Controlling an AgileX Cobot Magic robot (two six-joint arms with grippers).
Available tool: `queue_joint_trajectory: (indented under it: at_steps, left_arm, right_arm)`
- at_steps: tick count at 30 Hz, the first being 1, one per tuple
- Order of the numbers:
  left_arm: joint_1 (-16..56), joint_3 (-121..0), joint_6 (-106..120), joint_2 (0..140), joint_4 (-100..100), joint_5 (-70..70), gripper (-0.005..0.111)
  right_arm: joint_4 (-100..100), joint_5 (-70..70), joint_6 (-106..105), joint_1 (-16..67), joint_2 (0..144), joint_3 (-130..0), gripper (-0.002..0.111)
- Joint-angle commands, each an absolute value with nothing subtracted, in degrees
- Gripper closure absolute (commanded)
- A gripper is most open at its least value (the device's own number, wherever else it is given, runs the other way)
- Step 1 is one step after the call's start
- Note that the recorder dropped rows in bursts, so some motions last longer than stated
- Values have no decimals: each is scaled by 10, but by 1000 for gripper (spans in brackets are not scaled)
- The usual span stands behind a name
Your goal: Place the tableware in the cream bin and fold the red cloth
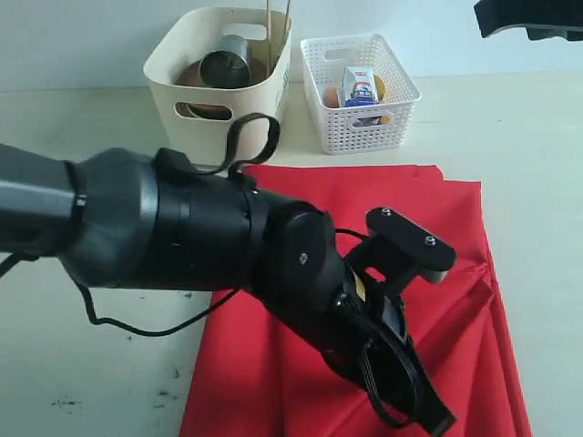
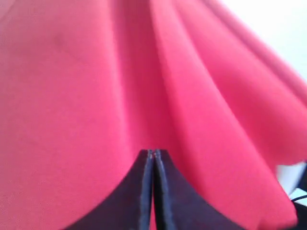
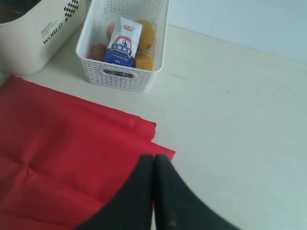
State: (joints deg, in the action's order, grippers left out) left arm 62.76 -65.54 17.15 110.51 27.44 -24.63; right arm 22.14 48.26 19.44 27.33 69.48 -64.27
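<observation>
The red cloth lies partly folded on the pale table, its far edge doubled over. My left gripper reaches across to the cloth's near right part. In the left wrist view the gripper is shut on the red cloth, whose folds fan out from the tips. My right gripper hangs shut and empty high above a corner of the cloth. The cream bin holds the steel cup, the brown plate and upright chopsticks. Bowl, knife and spoon are out of view.
A white lattice basket beside the bin holds a blue-white packet and round foods. The right arm shows at the top right corner. The left arm's bulky body and its cable cover the cloth's left part.
</observation>
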Motion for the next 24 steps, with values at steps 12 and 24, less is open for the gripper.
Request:
queue_joint_trajectory:
  at_steps: [12,24]
  left_arm:
    - [461,-520,82,990,151,-265,104]
    - [495,-466,88,1027,202,-140,104]
  right_arm:
    - [136,368,152,273,787,-525,108]
    - [-14,354,15,273,891,-522,108]
